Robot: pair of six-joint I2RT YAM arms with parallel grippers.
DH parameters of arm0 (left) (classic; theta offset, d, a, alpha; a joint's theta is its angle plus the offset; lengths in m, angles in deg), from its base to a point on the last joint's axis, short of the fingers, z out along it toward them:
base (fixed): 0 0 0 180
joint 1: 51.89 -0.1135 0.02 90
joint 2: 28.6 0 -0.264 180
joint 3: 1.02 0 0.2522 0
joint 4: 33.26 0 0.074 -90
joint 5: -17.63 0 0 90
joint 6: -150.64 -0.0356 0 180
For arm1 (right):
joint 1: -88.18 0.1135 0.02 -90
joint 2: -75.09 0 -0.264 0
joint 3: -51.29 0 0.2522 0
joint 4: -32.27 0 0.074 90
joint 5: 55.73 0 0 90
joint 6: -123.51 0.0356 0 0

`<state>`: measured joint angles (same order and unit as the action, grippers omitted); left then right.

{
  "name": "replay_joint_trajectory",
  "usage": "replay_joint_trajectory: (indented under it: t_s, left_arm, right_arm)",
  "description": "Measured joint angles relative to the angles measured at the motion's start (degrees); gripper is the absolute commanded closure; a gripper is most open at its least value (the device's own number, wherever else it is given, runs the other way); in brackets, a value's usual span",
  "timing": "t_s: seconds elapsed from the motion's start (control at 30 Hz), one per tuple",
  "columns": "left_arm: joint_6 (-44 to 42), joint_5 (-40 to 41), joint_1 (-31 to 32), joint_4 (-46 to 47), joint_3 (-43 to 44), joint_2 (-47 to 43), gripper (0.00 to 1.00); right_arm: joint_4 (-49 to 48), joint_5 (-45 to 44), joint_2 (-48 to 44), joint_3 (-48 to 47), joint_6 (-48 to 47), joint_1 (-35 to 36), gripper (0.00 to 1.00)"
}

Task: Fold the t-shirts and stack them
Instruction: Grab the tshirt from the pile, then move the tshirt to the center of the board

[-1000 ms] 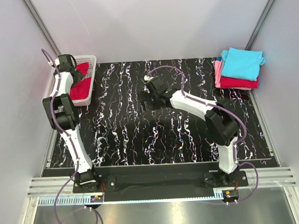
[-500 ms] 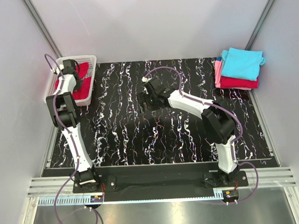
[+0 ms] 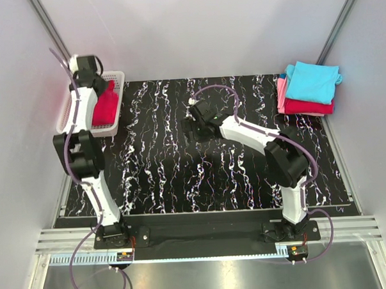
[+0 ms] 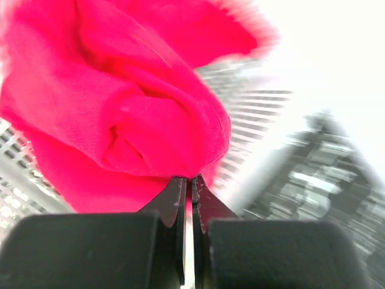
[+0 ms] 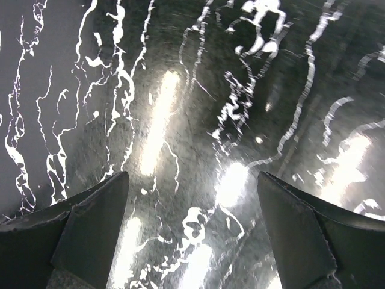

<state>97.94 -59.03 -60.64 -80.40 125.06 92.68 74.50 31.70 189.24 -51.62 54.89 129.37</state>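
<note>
Pinching a bunched fold of the crimson-red t-shirt (image 4: pixel 120 108) in the left gripper (image 4: pixel 191 180), fingers pressed almost together with only a sliver of cloth between them. Holding that shirt over the white mesh basket (image 3: pixel 116 76) at the far left corner of the worktop (image 3: pixel 155 165), with the cloth hanging from the fingers down into the basket. Filling most of the left wrist view as a crumpled red mass just beyond the fingertips, with blurred basket mesh behind it.

Hovering with the right gripper (image 3: pixel 193 125) over the far middle of the worktop, well apart from the basket and the held shirt. Spreading the right fingers (image 5: pixel 90 223) wide and gripping nothing, with only the black, white-veined surface showing between them.

Sitting folded in a stack at the far right corner, well apart from both grippers: turquoise t-shirt (image 3: pixel 313 80) on top, red t-shirt (image 3: pixel 306 106) directly under it, pink t-shirt (image 3: pixel 282 92) showing along the left edge and just beneath the red.
</note>
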Motion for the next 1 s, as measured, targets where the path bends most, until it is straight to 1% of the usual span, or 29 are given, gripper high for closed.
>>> replay_joint_trajectory:
  t_s: [0.17,0.27,0.37,0.43,0.47,0.6,0.73,0.83,0.93,1.0]
  left_arm:
    - [-1.0,-2.9,4.7,2.5,-0.8,-17.4,1.00]
    - [-2.1,-7.8,6.4,4.9,-1.6,-26.6,1.00]
    - [-5.1,-12.7,8.9,6.8,-2.8,-32.3,1.00]
    - [-7.6,-14.0,13.2,7.3,-4.7,-34.8,1.00]
    - [-8.9,-14.7,16.4,7.2,-5.7,-35.6,1.00]
    - [-14.4,-20.6,29.2,4.4,-6.6,-34.4,1.00]
    - [-22.9,-20.9,42.5,-3.5,0.4,-27.6,1.00]
    - [-28.0,-20.7,50.4,-6.8,3.0,-25.5,1.00]
    - [-31.6,-20.5,55.8,-10.4,7.3,-25.4,1.00]
    - [-33.2,-20.5,57.4,-11.0,12.3,-25.4,1.00]
  right_arm:
    - [1.1,-2.6,-4.6,2.4,1.6,0.0,0.06]
    - [1.5,-5.6,-8.6,4.4,3.1,-0.1,0.05]
    - [2.2,-11.1,-12.8,6.3,6.0,-0.2,0.05]
    - [3.0,-16.0,-16.1,7.9,8.3,-0.4,0.06]
    - [3.4,-18.9,-18.1,9.0,9.8,-0.5,0.06]
    - [4.6,-29.6,-27.4,13.3,15.3,-1.0,0.07]
    - [4.8,-38.4,-38.9,18.6,19.4,-1.1,0.08]
    - [4.9,-43.5,-47.9,22.4,21.9,-1.1,0.09]
    - [5.0,-46.9,-54.5,25.1,23.4,-1.2,0.09]
    - [5.3,-48.9,-57.1,26.3,23.9,-1.2,0.09]
